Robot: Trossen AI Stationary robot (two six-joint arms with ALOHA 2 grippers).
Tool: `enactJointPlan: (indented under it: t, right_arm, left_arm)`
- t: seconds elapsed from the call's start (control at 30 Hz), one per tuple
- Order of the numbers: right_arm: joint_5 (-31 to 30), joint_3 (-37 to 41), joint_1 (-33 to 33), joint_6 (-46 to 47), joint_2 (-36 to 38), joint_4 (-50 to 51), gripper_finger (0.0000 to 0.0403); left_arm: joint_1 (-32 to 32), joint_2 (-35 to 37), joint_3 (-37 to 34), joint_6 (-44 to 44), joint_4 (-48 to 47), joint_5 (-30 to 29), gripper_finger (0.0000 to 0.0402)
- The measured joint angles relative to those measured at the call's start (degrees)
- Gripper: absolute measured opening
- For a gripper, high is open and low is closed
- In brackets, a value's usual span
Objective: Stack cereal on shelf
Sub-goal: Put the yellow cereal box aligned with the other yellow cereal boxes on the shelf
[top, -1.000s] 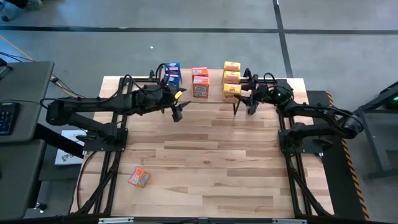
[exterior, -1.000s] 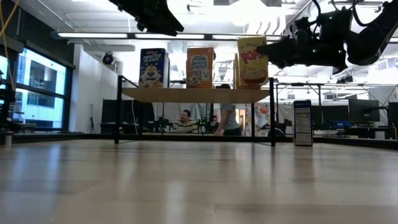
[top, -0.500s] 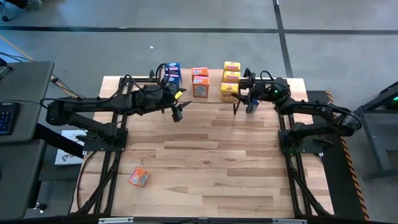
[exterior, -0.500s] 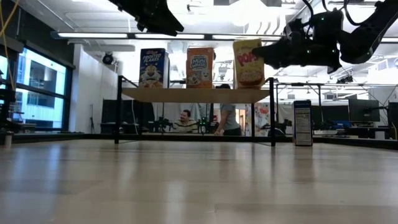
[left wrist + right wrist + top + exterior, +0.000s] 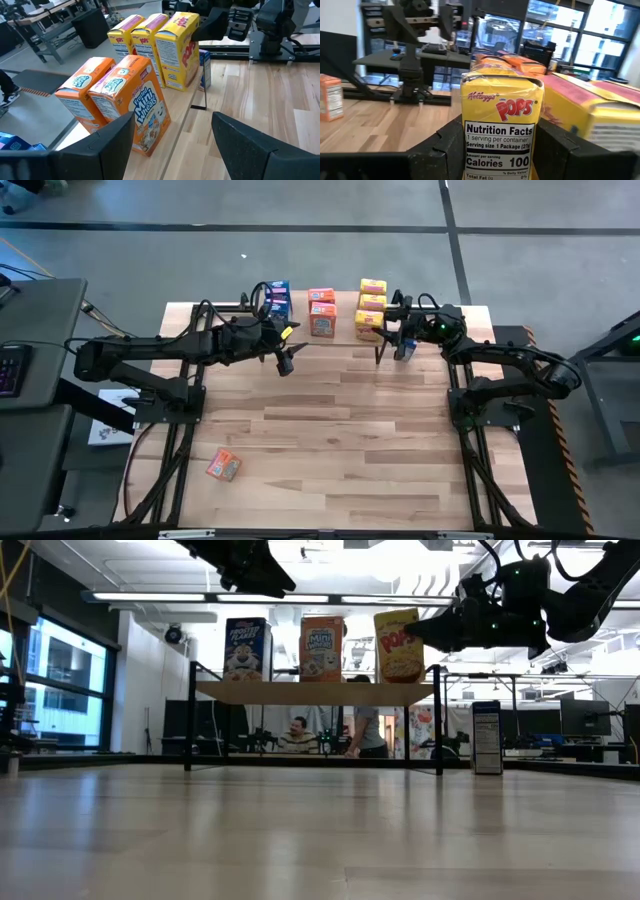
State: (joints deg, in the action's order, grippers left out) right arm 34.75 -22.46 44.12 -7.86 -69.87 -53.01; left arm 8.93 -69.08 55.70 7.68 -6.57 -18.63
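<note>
Shelf (image 5: 315,691) under upright cereal boxes (image 5: 321,648) (table (image 5: 340,440) below).

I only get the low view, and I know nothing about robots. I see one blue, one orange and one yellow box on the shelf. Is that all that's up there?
Observer: No. From above, more stand behind them on the shelf: three yellow boxes, two orange boxes and two blue boxes.
Operator: Is the dark claw at top right holding anything?
Observer: Yes. The right gripper is shut on the front yellow box, one finger on each side.
Operator: Any boxes left over?
Observer: A loose orange box lies on the table, far from the shelf, on the left arm's side.
</note>
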Motion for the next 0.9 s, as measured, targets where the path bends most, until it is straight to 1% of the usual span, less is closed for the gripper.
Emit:
enactJointPlan:
  t: [0.2, 0.9]
  right_arm:
    - [0.9, 0.0, 1.0, 1.6, 0.0, 0.4, 0.0173]
    - [1.0, -0.1, 1.0, 1.8, 0.0, 1.5, 0.0173]
  left_arm:
    - [0.0, 0.0, 0.0, 0.0, 0.0, 0.0, 0.0255]
    - [0.0, 0.0, 0.0, 0.0, 0.0, 0.0, 0.0255]
